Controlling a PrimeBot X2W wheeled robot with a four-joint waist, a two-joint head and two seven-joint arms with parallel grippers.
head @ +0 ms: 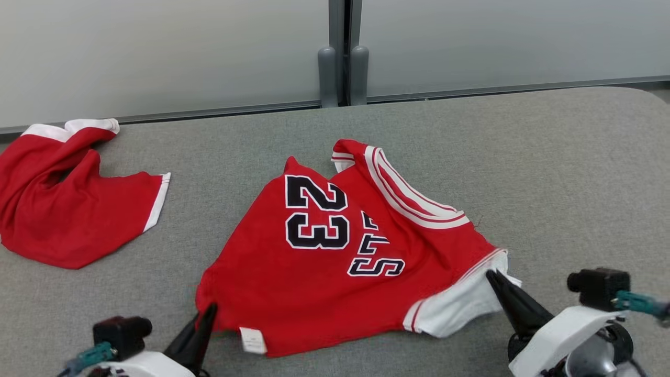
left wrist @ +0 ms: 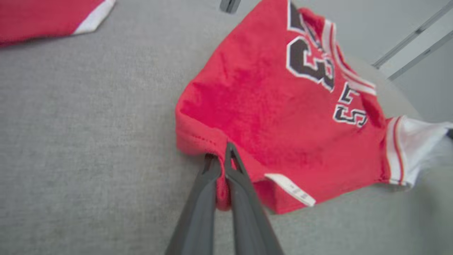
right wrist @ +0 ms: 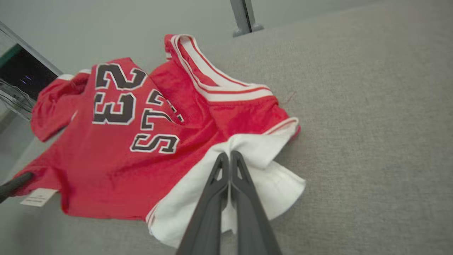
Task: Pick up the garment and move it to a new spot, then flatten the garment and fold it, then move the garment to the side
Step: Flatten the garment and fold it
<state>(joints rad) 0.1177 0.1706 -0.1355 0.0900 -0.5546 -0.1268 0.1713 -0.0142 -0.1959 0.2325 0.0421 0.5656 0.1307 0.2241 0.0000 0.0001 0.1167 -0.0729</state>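
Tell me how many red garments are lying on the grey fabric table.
2. The red jersey numbered 23 lies at the centre; a crumpled red garment with white trim lies at the far left. None seems hidden.

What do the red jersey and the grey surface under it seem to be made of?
Jersey: likely a light synthetic knit with a slight sheen; it bunches and folds softly. Surface: looks like grey woven fabric or felt, matte, with a fine speckled texture.

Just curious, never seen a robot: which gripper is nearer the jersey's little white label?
Left. The left gripper grips the jersey right beside the label; the right gripper pinches the white fabric at its opposite end.
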